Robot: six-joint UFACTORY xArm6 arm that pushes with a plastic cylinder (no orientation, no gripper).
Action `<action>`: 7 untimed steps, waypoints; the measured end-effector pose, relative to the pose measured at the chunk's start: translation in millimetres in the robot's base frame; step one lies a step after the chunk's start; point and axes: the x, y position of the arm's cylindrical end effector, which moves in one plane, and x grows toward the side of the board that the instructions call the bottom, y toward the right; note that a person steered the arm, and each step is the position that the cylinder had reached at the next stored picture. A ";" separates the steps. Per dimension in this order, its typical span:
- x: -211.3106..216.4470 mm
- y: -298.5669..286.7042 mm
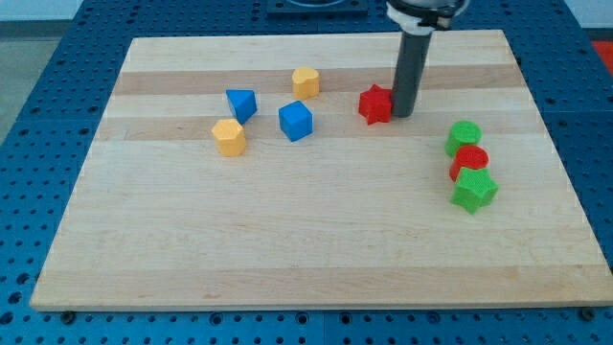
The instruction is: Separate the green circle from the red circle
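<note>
Nearest the view's bottom, on the right side of the wooden tabletop (287,240), lies a green star-shaped block (474,189). Touching it on the side toward the view's top is the red circle (469,161), and touching that in turn is the green circle (464,137). These 3 blocks form a short, tight column running slightly toward the view's upper left, so the green circle and the red circle sit pressed together.

Farther up and over on the view's left half, a yellow block (229,137) with several flat sides sits lowest of a loose group. Just to its upper right is a blue triangular block (241,103), and to the right of that a blue cube (296,121). Above the cube, a 2nd yellow block (306,82) stands apart from the rest.

To the right of this group is a red star-shaped block (375,103). My tip (402,115) rests against its right edge, touching it or just beside it, well apart from the column of 3 and toward the view's upper left of the green circle. The arm carries no hand, only the dark rod, so nothing is grasped or released.
</note>
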 end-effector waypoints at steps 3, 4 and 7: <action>-0.9 34.7; 0.2 70.9; 56.5 119.3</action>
